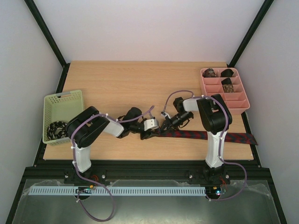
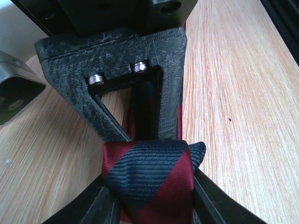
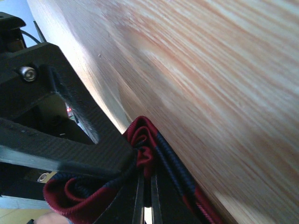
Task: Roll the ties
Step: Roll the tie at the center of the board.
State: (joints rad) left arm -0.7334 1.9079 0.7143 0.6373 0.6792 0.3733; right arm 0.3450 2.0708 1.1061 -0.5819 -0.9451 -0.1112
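A dark red tie with navy stripes [image 1: 205,136] lies as a long strip along the table's near edge, running right past the right arm. Its left end is wound into a small coil between the two grippers. My left gripper [image 1: 148,132] is shut on that coil; in the left wrist view the rolled end [image 2: 149,179] fills the gap between the fingers. My right gripper [image 1: 164,127] is shut on the same coil's folds [image 3: 149,149] from the other side. Rolled ties [image 1: 227,85] sit in the pink tray. A black-white tie [image 1: 58,128] lies in the green basket.
The pink divided tray [image 1: 236,103] stands at the back right, the pale green mesh basket [image 1: 63,99] at the left edge. The tie's wide end [image 1: 245,138] reaches the table's right edge.
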